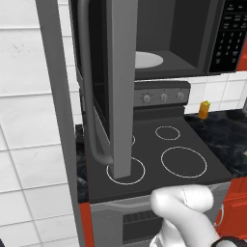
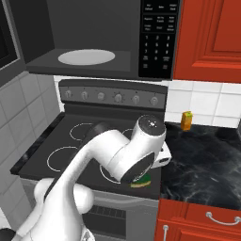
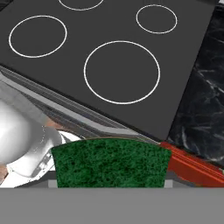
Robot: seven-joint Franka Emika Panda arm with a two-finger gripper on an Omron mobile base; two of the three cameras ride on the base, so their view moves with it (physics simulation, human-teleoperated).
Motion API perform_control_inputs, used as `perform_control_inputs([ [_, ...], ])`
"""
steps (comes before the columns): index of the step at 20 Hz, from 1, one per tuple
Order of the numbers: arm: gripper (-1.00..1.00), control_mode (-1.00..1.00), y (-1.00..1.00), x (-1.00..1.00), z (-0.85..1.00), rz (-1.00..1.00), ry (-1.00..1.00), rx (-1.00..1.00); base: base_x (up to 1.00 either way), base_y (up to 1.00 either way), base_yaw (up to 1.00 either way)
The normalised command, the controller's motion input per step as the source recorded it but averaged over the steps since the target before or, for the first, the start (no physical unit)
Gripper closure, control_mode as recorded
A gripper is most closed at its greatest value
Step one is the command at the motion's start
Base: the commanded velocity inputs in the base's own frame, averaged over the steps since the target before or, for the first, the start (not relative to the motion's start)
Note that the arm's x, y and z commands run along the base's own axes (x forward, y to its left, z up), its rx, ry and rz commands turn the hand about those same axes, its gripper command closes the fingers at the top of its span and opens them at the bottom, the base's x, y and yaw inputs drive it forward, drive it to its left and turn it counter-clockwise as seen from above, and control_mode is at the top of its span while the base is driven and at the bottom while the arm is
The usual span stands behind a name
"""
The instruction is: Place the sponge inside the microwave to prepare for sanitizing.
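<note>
You've got the sponge (image 3: 110,162) clamped in the claw (image 2: 141,180), green scrub side facing the hand camera, carried low over the stove's (image 2: 70,141) front right corner so it can go up into the microwave (image 2: 94,42). Door's (image 1: 120,87) swung wide, turntable (image 2: 86,57) bare. The arm hides the fingers, and you only see a sliver of sponge from the right base camera.
</note>
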Motion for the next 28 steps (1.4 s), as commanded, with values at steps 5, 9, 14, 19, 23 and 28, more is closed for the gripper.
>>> perform_control_inputs([
  [5, 1.00, -1.00, 0.97, -0.90, 0.58, 0.00, -0.16, -0.09, 0.00, 0.00, 0.00],
  [9, 1.00, -1.00, 0.93, -0.49, 0.85, 0.00, -0.27, -0.06, 0.00, 0.00, 0.00],
  [14, 1.00, -1.00, 0.91, -0.01, 1.00, 0.02, -0.30, -0.11, 0.00, 0.00, 0.00],
  [19, 1.00, -1.00, 0.68, 0.01, 0.96, 0.03, -0.20, -0.10, 0.00, 0.00, 0.00],
  [23, 1.00, -1.00, 0.38, 0.09, 0.78, 0.00, -0.11, 0.00, 0.00, 0.00, 0.00],
  [28, 1.00, -1.00, 0.22, 0.08, 0.74, 0.01, -0.17, 0.02, 0.00, 0.00, 0.00],
])
